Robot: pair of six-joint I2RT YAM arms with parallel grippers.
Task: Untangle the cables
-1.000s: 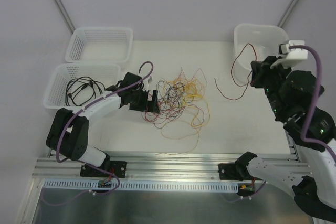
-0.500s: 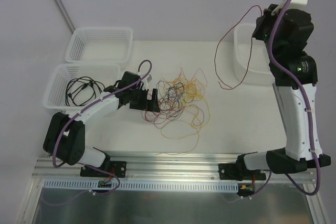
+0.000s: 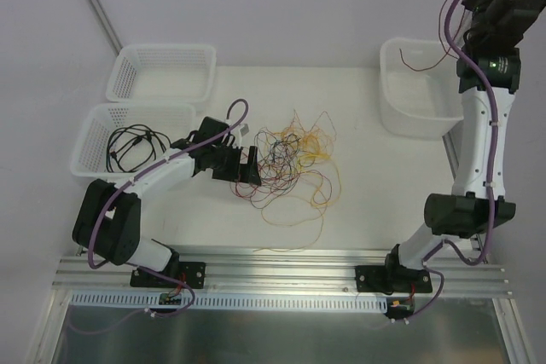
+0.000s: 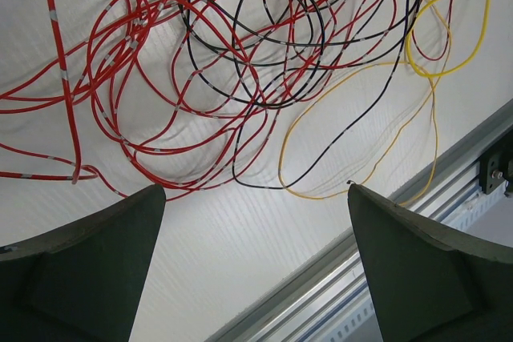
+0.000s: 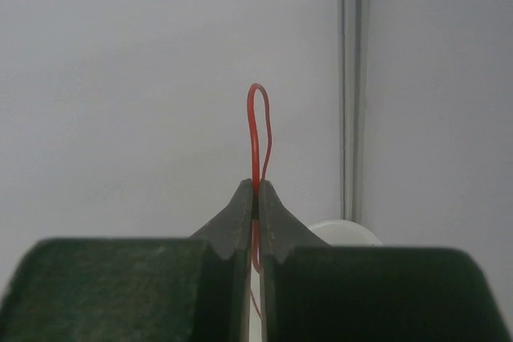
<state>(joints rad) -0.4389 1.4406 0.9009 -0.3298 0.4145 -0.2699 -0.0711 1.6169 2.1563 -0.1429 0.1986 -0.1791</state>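
Only a start is made: the right gripper point(image 5: 256, 191) pinches one red cable point(image 5: 255, 118) high over the white bin point(image 3: 409, 123) at two o'clock, black cables point(image 3: 132, 147) seemingly sit in the nine-o'clock basket point(image 3: 85, 147), and the wide-open left gripper point(image 4: 255, 191) hovers at the tangle point(image 3: 286, 164) mid-table, mostly unsorted.

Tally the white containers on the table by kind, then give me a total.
Mesh baskets: 2
Solid-walled tub: 1
Total: 3
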